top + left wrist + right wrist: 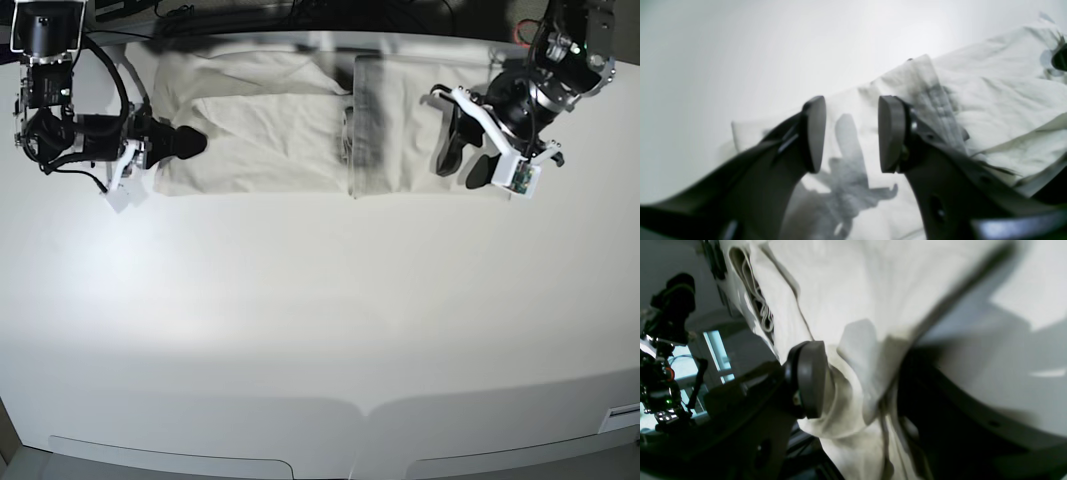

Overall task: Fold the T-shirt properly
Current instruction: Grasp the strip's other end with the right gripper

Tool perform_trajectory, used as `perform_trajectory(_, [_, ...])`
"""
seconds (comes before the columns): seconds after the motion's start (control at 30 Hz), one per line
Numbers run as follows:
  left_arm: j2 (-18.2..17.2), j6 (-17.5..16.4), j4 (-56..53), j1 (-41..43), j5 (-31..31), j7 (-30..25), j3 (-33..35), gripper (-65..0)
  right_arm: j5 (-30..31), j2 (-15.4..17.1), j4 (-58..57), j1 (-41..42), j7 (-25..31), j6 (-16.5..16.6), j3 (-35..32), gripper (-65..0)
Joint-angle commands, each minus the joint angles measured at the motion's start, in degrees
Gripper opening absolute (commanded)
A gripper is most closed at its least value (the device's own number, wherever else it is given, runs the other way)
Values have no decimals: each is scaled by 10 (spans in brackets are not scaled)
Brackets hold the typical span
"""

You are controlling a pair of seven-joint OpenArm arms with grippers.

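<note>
The pale cream T-shirt (270, 125) lies flat along the far side of the white table, its right part (420, 110) doubled over with a straight fold edge. At the shirt's right end my left gripper (462, 160) hangs well above the cloth. In the left wrist view the left gripper (851, 136) is open, and only its shadow falls on the T-shirt (990, 90) below. My right gripper (185, 142) is at the shirt's left edge. In its wrist view the right gripper (860, 383) stands open, with a bunched fold of the T-shirt (853, 350) lying between the wide-set jaws.
The white table (320, 320) stretches wide in front of the shirt, its front edge low in the base view. Cables and dark gear (300, 12) run along the back edge. Robot hardware (663, 373) and a window show at the left of the right wrist view.
</note>
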Motion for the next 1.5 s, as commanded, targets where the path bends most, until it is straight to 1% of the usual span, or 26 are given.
perform_trajectory(0.0, [-2,2,10,0,-5,-16,-3,-396,-10,2,2,0,-11,-3,-12,-349])
perform_trajectory(0.2, [-2,2,10,0,-5,-16,-3,-396,-10,2,2,0,-11,-3,-80,-351])
perform_trajectory(0.27, [-2,2,10,-1,-5,-16,-3,-396,-11,3,2,0,-11,-3,-95,-367])
perform_trajectory(0.37, [-2,2,10,0,-4,-16,-3,-396,-11,3,2,0,-11,-3,-101,-449])
perform_trajectory(0.47, [-2,2,10,-1,-5,-16,-3,-396,-11,7,2,0,-11,-3,-100,-583])
perform_trajectory(0.53, [-2,2,10,-2,-4,-15,-3,-396,-10,15,2,0,-11,-3,-100,-650])
perform_trajectory(0.63, [-2,2,10,-2,-4,-15,-4,-396,-6,39,4,0,46,-3,-100,-650])
perform_trajectory(0.67, [-3,2,10,-2,-4,-15,-4,-396,-1,50,7,0,55,-3,-100,-650])
perform_trajectory(0.73, [-2,2,10,-2,-2,-15,-4,-396,7,71,15,2,54,-3,-94,-650])
perform_trajectory(0.83, [-2,2,10,-2,-2,-15,-4,-396,7,96,27,3,54,-3,-68,-650])
perform_trajectory(0.93, [-2,2,10,-2,-2,-15,-4,-396,13,111,33,3,54,-3,-30,-650])
perform_trajectory(1.03, [-2,2,10,-1,-2,-15,-4,-396,56,118,35,3,31,-3,-3,-650])
perform_trajectory(1.13, [-2,2,10,-1,-2,-15,-4,-396,87,114,50,2,-1,-3,1,-650])
perform_trajectory(1.23, [-2,2,10,-1,-2,-15,-4,-396,87,93,79,2,-11,-3,1,-650])
perform_trajectory(1.3, [-2,2,10,-1,0,-15,-4,-396,87,68,108,2,-11,-3,1,-650])
perform_trajectory(1.4, [-2,2,10,-2,23,-16,-4,-396,87,17,167,1,-11,-3,1,-650])
perform_trajectory(1.47, [-3,2,10,-1,26,-15,-4,-396,87,-14,205,1,-11,-3,1,-650])
